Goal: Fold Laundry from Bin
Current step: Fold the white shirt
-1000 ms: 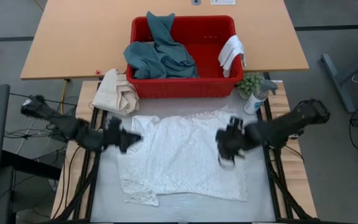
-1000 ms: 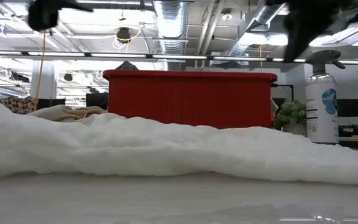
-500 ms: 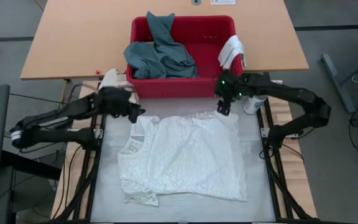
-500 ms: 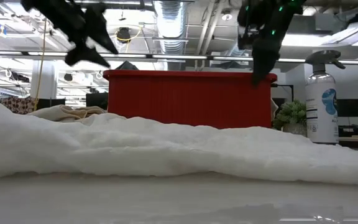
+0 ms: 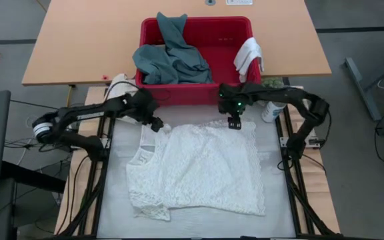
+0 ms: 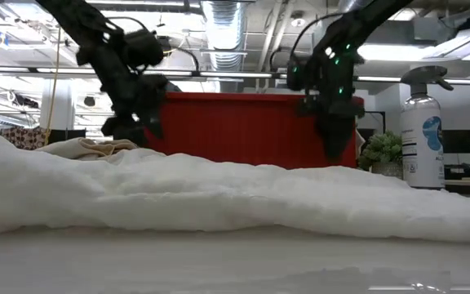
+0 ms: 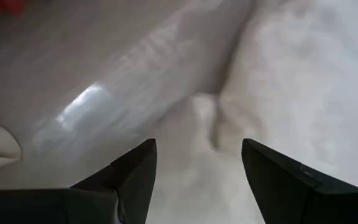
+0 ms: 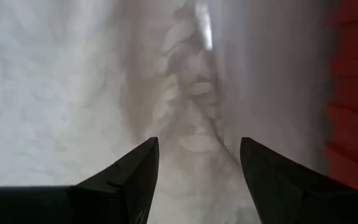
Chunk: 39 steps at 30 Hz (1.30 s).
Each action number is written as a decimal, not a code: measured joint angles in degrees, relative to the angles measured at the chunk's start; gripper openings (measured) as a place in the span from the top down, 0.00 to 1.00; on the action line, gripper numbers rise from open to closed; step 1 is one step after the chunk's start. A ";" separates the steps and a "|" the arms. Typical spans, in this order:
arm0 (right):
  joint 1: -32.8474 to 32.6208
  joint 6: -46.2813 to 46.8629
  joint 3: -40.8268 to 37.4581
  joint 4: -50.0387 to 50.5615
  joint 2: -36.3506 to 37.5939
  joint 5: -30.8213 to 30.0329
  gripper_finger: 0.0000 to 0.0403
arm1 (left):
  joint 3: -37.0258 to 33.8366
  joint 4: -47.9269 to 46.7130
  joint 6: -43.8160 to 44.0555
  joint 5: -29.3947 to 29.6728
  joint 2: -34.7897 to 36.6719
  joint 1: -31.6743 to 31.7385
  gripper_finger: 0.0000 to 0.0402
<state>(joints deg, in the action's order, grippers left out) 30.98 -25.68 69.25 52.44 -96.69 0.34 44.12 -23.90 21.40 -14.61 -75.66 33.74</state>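
High view has my left gripper (image 5: 157, 125) and right gripper (image 5: 234, 123) both spread open, holding nothing, over the far corners of the white lace top (image 5: 199, 170), spread flat in front of the bin (image 5: 197, 93). Risk I see: pinching only the scalloped hem, so a corner slips out mid-fold.

A second ago both arms were over the middle of the white garment (image 5: 195, 170). Now they have swung to its far edge, just before the red bin (image 5: 196, 92). The left gripper (image 5: 157, 124) has come down to the garment's far left corner, its fingers (image 7: 132, 177) spread apart over the fabric. The right gripper (image 5: 233, 121) has moved left and down to the far right edge, fingers (image 8: 129, 174) likewise apart above the scalloped hem.
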 joint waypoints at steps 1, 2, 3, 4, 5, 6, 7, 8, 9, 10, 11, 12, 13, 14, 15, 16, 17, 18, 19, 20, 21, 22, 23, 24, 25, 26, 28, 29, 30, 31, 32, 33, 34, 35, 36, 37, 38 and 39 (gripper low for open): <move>0.25 -0.99 0.00 -0.15 -1.07 0.00 0.38 | 0.00 0.43 -0.20 0.10 -1.26 0.02 0.44; 0.56 -1.80 0.00 -0.30 -2.07 0.00 0.38 | 0.00 0.99 -0.47 0.07 -2.49 0.02 0.44; 0.82 -2.51 0.00 -0.48 -3.01 0.00 0.38 | 0.00 1.75 -0.68 -0.14 -3.64 0.02 0.44; 1.05 -3.11 0.00 -0.54 -3.94 -0.17 0.38 | 0.00 2.18 -0.75 -0.51 -4.80 0.02 0.44; 1.12 -3.26 0.00 -0.60 -4.90 -0.15 0.38 | 0.00 2.14 -0.85 -1.12 -5.90 0.00 0.44; 1.10 -3.34 0.00 -0.65 -5.88 -0.15 0.38 | 0.00 2.00 -1.13 -2.00 -7.09 0.00 0.44; 1.10 -3.37 -0.01 -0.66 -6.74 -0.10 0.38 | 0.00 1.87 -1.41 -3.10 -8.27 -0.08 0.44; 1.10 -3.37 -0.02 -0.74 -7.44 -0.06 0.38 | 0.00 1.75 -1.61 -4.25 -9.31 -0.16 0.44; 1.12 -3.46 -0.02 -0.74 -7.98 -0.06 0.39 | 0.00 1.73 -1.72 -5.36 -10.30 -0.30 0.44; 0.99 -3.50 -0.02 -0.66 -8.47 -0.07 0.39 | 0.00 1.83 -1.74 -6.66 -11.26 -0.52 0.44; 0.75 -3.48 -0.02 -0.56 -8.85 -0.07 0.41 | 0.00 1.84 -1.76 -8.08 -12.12 -0.79 0.44; 0.38 -3.35 -0.02 -0.67 -9.28 -0.28 0.43 | 0.00 1.83 -1.84 -9.23 -12.95 -1.10 0.44; -0.04 -3.28 -0.02 -0.76 -9.53 -0.43 0.45 | 0.00 1.87 -1.89 -9.76 -13.67 -1.37 0.45; -0.46 -3.23 -0.02 -0.66 -9.57 -0.45 0.49 | 0.00 1.90 -1.85 -9.84 -14.34 -1.64 0.47; -0.95 -2.85 -0.02 -0.68 -9.57 -0.74 0.54 | 0.00 1.85 -1.67 -9.84 -14.84 -1.89 0.49; -1.46 -2.43 -0.02 -0.83 -9.53 -1.52 0.60 | 0.00 1.83 -1.49 -9.84 -15.11 -2.02 0.52; -1.95 -2.06 -0.02 -0.84 -9.36 -2.39 0.67 | 0.02 1.77 -1.45 -9.82 -15.21 -2.14 0.57; -2.33 -1.79 -0.02 -0.60 -9.17 -2.93 0.75 | 0.00 1.62 -1.41 -9.71 -15.24 -2.17 0.63; -2.66 -1.46 -0.02 -0.38 -8.85 -3.11 0.84 | 0.02 1.51 -1.09 -9.60 -15.28 -2.25 0.69; -2.83 -1.10 -0.02 -0.15 -8.28 -3.17 0.91 | 0.00 1.36 -0.49 -9.62 -15.08 -2.25 0.75; -2.95 -0.34 -0.02 0.23 -7.51 -3.29 0.94 | 0.00 1.06 0.15 -9.52 -14.59 -2.25 0.83; -3.12 0.77 -0.02 0.56 -6.59 -3.45 0.95 | 0.00 0.86 0.75 -9.30 -13.84 -2.25 0.90; -3.28 2.08 -0.02 1.06 -5.63 -3.97 0.95 | 0.00 0.81 1.75 -9.06 -12.87 -2.25 0.95; -3.48 3.56 -0.02 1.69 -4.46 -4.75 0.95 | 0.00 0.57 2.80 -8.65 -11.72 -2.25 0.97; -3.77 4.99 -0.02 2.46 -3.01 -5.52 0.95 | 0.00 0.28 3.57 -8.33 -10.40 -2.25 0.97; -3.99 6.50 -0.02 3.31 -1.36 -6.22 0.95 | 0.00 0.13 4.67 -7.95 -8.83 -2.25 0.97; -4.49 9.92 -0.02 4.83 2.41 -7.09 0.95 | 0.09 -0.91 6.66 -6.96 -5.02 -2.25 0.97; -4.74 11.68 0.00 5.41 4.18 -7.66 0.95 | 0.45 -2.23 7.47 -6.31 -2.94 -2.25 0.98; -4.98 13.43 0.00 6.14 6.05 -8.06 0.95 | 0.97 -3.71 8.00 -5.19 -0.79 -2.27 0.99; -5.41 15.22 0.00 6.84 7.66 -8.47 0.95 | 1.58 -5.17 8.82 -3.73 1.69 -2.40 0.99; -5.99 17.19 0.00 7.54 9.40 -9.20 0.95 | 2.33 -6.90 9.51 -1.72 4.19 -2.72 0.99; -6.56 19.22 0.00 8.39 11.04 -10.29 0.95 | 3.19 -8.42 10.32 0.98 6.77 -3.25 0.99; -7.30 21.10 0.00 9.37 12.47 -11.40 0.95 | 4.18 -10.17 11.30 4.35 9.38 -3.95 0.99; -8.21 22.82 0.00 10.40 13.84 -12.63 0.95 | 5.04 -12.11 12.37 8.33 11.87 -4.93 0.99; -9.23 24.51 0.00 11.34 15.02 -14.10 0.95 | 5.81 -13.78 13.19 12.36 14.33 -6.24 0.99; -10.43 26.14 0.00 12.02 15.95 -15.53 0.95 | 6.26 -14.58 13.72 16.33 16.75 -7.97 0.99; -11.46 27.58 0.00 12.48 16.65 -16.60 0.95 | 6.54 -15.01 14.23 20.10 18.94 -9.97 0.99; -12.47 28.88 0.00 12.83 17.18 -17.16 0.95 | 6.58 -15.34 14.84 23.64 20.78 -12.08 1.00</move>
<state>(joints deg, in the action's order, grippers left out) 18.51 3.20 69.25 65.27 -79.51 -16.82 50.70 -39.24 36.24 9.03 -54.88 21.66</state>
